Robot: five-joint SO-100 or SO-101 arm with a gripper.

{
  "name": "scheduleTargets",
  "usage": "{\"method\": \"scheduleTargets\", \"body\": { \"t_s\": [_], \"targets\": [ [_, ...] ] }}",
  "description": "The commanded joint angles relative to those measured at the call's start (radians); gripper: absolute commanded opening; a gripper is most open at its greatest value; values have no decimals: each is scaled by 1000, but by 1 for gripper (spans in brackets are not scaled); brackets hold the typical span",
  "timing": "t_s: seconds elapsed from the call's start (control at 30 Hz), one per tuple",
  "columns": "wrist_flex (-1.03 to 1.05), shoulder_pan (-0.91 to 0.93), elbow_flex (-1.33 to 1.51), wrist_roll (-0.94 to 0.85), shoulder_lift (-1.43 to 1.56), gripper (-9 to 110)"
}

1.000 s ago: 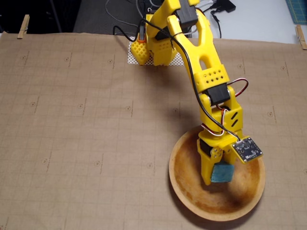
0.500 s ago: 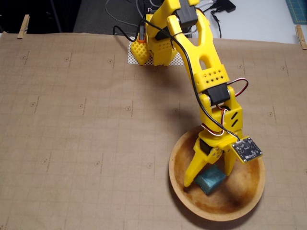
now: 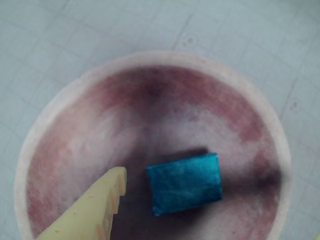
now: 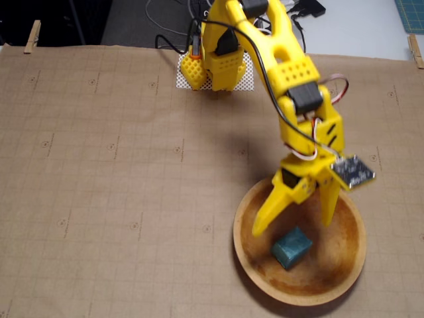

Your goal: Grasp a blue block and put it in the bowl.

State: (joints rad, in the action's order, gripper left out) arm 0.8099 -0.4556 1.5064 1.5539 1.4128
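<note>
The blue block [image 4: 291, 248] lies inside the bowl [image 4: 262, 275], loose on its floor, near the middle. In the wrist view the block [image 3: 184, 182] rests on the bowl's blotchy inside [image 3: 90, 140], with one yellow finger [image 3: 95, 210] to its left, apart from it. My gripper [image 4: 295, 222] hangs over the bowl with its two fingers spread wide. The block sits below and between the fingertips, touching neither. The gripper is open and empty.
The bowl stands on a brown gridded paper mat [image 4: 99, 165] at the lower right of the fixed view. The arm's base [image 4: 215, 66] is at the top centre with cables behind it. Wooden clips [image 4: 32, 36] hold the mat's edge.
</note>
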Motion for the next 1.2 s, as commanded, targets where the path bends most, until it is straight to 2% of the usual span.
{"method": "scheduleTargets", "body": {
  "t_s": [0.0, 0.23, 0.47, 0.6, 0.9, 1.17],
  "targets": [
    [61, -3, -20, -2, 212, 55],
    [209, 5, -17, -3, 408, 55],
    [310, 87, 51, -9, 624, 55],
    [321, 163, 129, -67, 770, 55],
    [308, 287, 353, -58, 1028, 55],
    [239, 311, 494, -61, 1158, 55]
  ]
}}
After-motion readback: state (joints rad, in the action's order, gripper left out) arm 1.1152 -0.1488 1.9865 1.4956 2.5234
